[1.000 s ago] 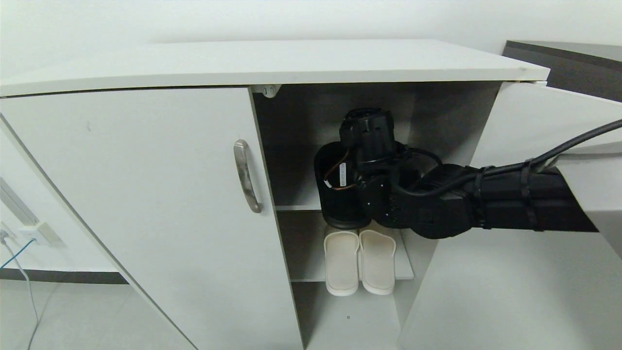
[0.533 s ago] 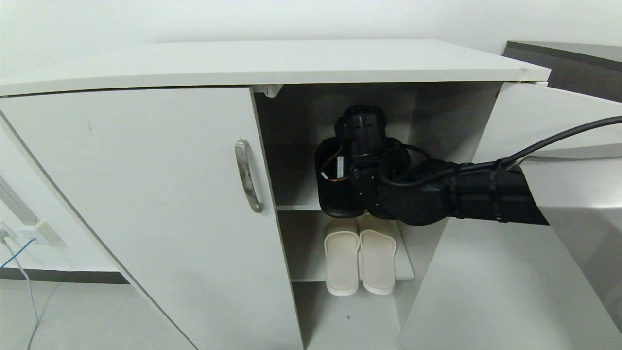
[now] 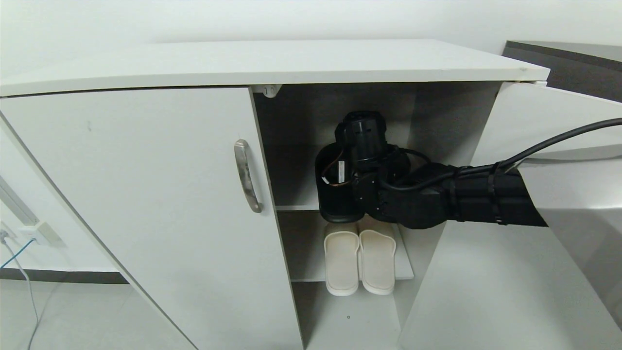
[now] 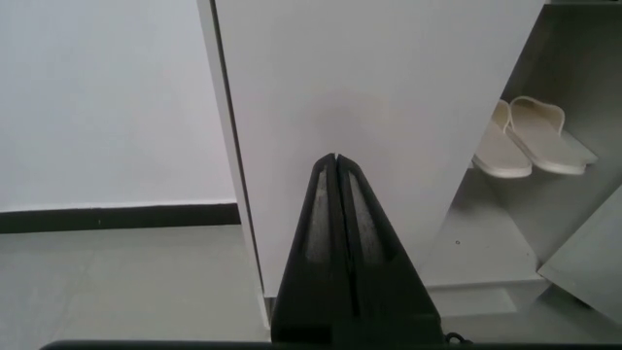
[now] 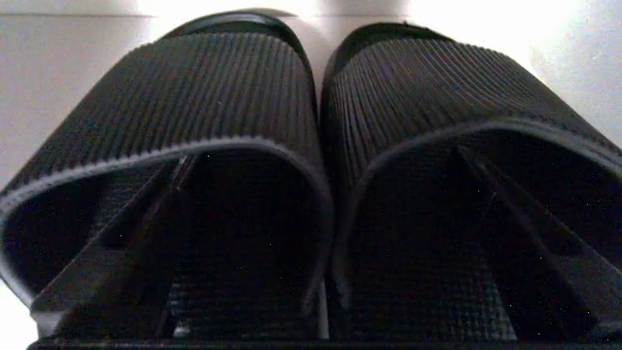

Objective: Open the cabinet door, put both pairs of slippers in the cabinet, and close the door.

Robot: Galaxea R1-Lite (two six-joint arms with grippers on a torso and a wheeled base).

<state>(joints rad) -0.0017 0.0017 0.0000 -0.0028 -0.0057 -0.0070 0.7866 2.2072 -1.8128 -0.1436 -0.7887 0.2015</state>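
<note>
1. My right gripper [image 5: 327, 157] is inside the cabinet [image 3: 272, 61] at the upper shelf [image 3: 296, 198]. It is open at the black slippers [image 5: 243, 107]. One of its fingers [image 5: 146, 243] runs in under the strap of each shoe, so the pair's two inner walls sit between them.
2. The black pair is matte, with broad straps ribbed in fine lines and a textured footbed. The two shoes lie side by side, touching along their inner edges, toes toward the back of the cabinet.
3. In my head view, the heel end of the black pair hangs out over the front edge of the upper shelf. I cannot tell whether the soles rest on the board.
4. The cream slippers [image 3: 359, 260] sit on the lower shelf [image 3: 303, 253]. They are side by side and touching, toes inward, with the heels past that shelf's front edge. The one nearer the open door looks a touch yellower in the footbed.
5. The right-hand door [image 3: 534, 121] stands swung open. The left-hand door [image 3: 136, 194] is closed, with a curved metal handle [image 3: 247, 176] near its inner edge.
6. My left gripper [image 4: 336, 160] is outside the cabinet, in front of the closed door. Its fingers are pressed together with nothing between them.
</note>
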